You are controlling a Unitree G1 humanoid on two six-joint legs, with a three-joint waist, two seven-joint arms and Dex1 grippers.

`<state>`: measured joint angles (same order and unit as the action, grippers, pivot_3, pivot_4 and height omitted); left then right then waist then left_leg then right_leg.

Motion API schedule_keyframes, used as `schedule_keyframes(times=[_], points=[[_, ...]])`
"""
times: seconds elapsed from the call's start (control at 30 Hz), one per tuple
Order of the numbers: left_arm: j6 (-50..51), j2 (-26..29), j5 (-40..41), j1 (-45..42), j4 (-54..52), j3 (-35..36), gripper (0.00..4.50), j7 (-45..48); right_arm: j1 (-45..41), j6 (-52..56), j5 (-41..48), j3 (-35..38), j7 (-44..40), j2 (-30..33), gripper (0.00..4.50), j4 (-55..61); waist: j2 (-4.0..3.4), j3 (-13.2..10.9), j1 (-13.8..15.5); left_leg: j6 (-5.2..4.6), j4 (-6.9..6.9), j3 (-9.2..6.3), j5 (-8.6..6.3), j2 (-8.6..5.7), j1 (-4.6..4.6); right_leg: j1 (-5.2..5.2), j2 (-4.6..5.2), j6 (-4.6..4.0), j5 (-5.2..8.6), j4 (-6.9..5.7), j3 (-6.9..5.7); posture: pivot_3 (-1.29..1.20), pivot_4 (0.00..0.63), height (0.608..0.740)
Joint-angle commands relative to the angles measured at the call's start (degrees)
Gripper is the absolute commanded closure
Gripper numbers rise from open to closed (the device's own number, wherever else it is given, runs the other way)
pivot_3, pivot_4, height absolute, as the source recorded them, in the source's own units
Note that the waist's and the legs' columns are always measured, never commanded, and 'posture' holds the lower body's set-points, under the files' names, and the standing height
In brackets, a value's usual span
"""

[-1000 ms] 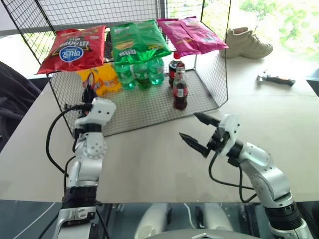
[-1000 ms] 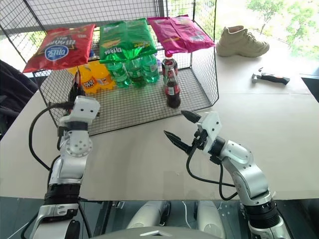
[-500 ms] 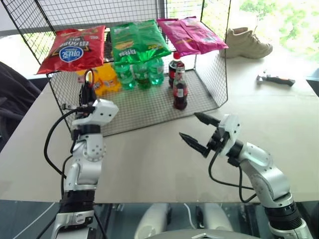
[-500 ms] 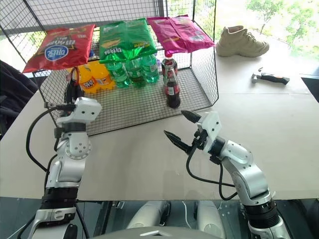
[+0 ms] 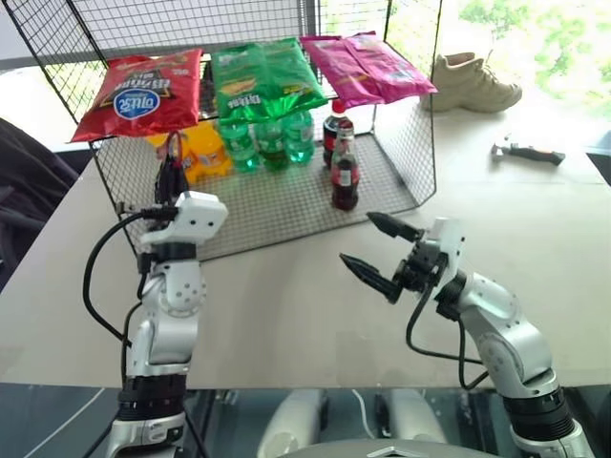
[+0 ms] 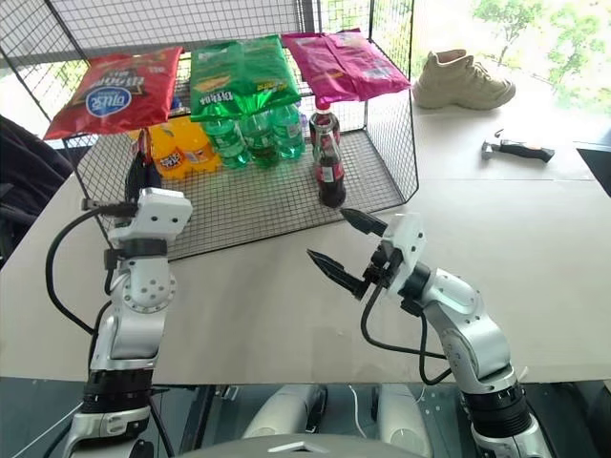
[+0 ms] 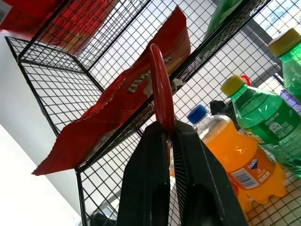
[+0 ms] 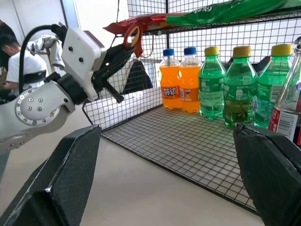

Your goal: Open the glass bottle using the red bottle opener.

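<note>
Glass bottle (image 5: pixel 345 175) stands capped on rack; my left gripper (image 7: pixel 165 136) clamps red bottle opener (image 7: pixel 161 89), right gripper (image 5: pixel 380 253) spread, empty.

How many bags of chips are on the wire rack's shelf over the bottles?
3, side by side on the shelf over the bottles: a red bag toward the robot's left, a green bag in the middle, and a pink bag toward its right. None looks hidden behind them.

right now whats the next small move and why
Probably move the open right gripper forward to the glass bottle and grasp it. The left gripper is already shut on the red opener, while the bottle stands unheld on the wire rack and needs steadying.
</note>
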<state>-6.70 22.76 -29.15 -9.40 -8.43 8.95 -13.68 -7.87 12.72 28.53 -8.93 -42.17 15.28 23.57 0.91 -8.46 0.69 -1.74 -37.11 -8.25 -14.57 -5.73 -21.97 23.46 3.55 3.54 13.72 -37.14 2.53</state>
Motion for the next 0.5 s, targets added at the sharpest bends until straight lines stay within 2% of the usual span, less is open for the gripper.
schedule_keyframes(times=[0.03, 0.33, 0.5], points=[[-0.4, -0.1, 0.7, 0.0, -2.7, 0.3, 4.35, 0.4, -1.5, -2.3, 2.3, 1.7, -0.4, -1.0, 0.00, 2.2, 0.00, 0.0, 0.0, 0.00, 0.00, 0.00, 0.00, 0.00, 0.00, 0.00, 0.00, 0.00, 0.00, 0.00, 0.00, 0.00, 0.150, 0.732], [-1.6, -2.2, 8.3, -0.1, -4.8, -1.9, 4.35, 7.3, -3.7, -1.2, 6.1, 3.9, 1.2, -2.9, 0.00, 2.0, 0.00, 0.0, 0.1, 0.00, 0.00, 0.00, 0.00, 0.00, -0.01, 0.00, 0.01, 0.00, 0.00, -0.01, -0.01, 0.00, 0.150, 0.732], [-1.4, -4.2, 17.9, 1.4, -8.5, -1.8, 4.35, 13.5, -3.6, -1.3, 5.9, 3.9, 0.8, -2.4, 0.00, 1.5, 0.00, 0.0, -0.1, 0.00, 0.00, 0.02, 0.00, 0.00, 0.00, 0.01, 0.01, 0.00, 0.00, -0.01, 0.02, 0.00, 0.150, 0.732]])
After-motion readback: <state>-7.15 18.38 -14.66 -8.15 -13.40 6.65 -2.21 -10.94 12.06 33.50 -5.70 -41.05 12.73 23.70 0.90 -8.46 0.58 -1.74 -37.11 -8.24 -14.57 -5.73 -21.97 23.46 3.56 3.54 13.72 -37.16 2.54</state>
